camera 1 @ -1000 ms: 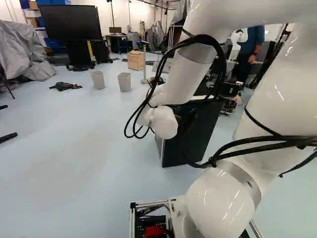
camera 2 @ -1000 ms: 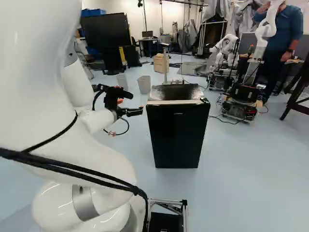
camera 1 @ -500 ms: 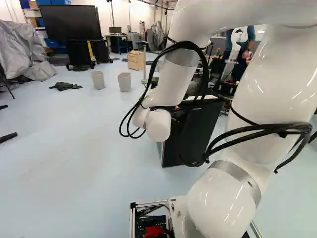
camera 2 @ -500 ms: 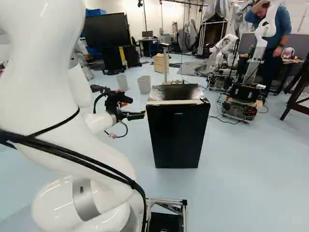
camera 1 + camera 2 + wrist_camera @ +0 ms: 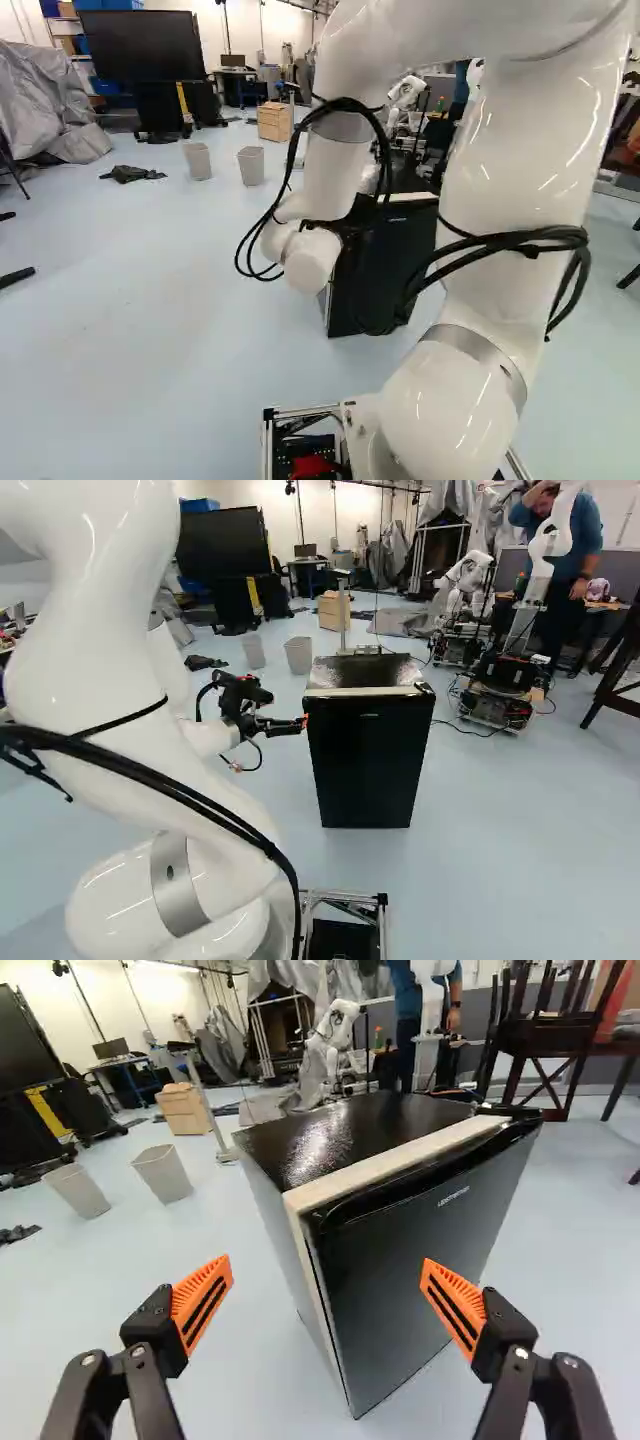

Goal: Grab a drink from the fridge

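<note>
From behind the white, jointed arm, left and right base cameras are looking ahead and slightly down, both taking in the black, boxy fridge; the wrist camera is facing it obliquely from above, nearer.

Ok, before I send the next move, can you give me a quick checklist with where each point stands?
1. Hand open and empty: ok, fingers wide apart, nothing gripped.
2. Fridge ahead of the hand: ok, its near upright corner shows between the fingers in the wrist view.
3. Fingertips free of contact with the fridge: cannot tell, they look very near its side in the right base view.
4. Fridge door open: not ok, it looks shut.
5. Drink in sight: not ok, none shows in any view.
6. Grip point on the door: cannot tell, no clear handle stands out.
</note>
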Available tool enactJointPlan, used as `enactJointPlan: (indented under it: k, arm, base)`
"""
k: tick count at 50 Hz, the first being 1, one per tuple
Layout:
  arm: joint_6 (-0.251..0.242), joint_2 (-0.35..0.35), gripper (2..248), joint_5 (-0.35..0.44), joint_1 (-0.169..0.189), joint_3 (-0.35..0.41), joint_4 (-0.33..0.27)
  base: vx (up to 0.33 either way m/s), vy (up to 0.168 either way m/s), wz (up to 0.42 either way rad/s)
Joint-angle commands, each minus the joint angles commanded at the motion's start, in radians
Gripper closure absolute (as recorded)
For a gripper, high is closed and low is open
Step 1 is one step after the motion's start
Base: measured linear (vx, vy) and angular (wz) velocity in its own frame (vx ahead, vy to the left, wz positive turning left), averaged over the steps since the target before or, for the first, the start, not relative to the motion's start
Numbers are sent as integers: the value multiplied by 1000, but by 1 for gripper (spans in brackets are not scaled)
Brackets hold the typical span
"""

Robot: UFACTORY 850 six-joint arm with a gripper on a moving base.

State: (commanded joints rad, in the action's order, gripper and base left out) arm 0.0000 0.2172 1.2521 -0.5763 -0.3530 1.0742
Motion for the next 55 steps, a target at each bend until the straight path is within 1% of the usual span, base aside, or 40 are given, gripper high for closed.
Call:
enactJointPlan:
  k: [31,45,55]
  arm:
    - [0,177,3,109,-51,-93,182]
    - [0,257,3,123,-70,-143,237]
    - [0,283,3,124,-79,-171,259]
  base:
    - [0,0,0]
    - [0,0,0]
    - [0,0,0]
